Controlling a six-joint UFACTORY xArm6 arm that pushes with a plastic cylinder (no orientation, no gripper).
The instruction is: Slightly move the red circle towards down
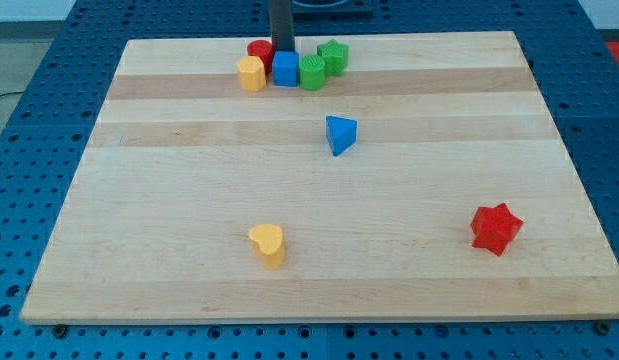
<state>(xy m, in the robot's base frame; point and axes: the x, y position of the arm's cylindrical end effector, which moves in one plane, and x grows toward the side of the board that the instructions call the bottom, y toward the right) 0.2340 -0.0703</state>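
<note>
My tip (283, 50) is standing bare at the board's top edge beside the red circle (259, 48), needing a short, gentle leftward nudge past the yellow block (251, 73).

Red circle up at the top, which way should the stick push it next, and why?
Probably a short push toward the view's left: my tip sits right beside the red circle, at the view's top edge, with the yellow block directly below it, likely staying put.
</note>
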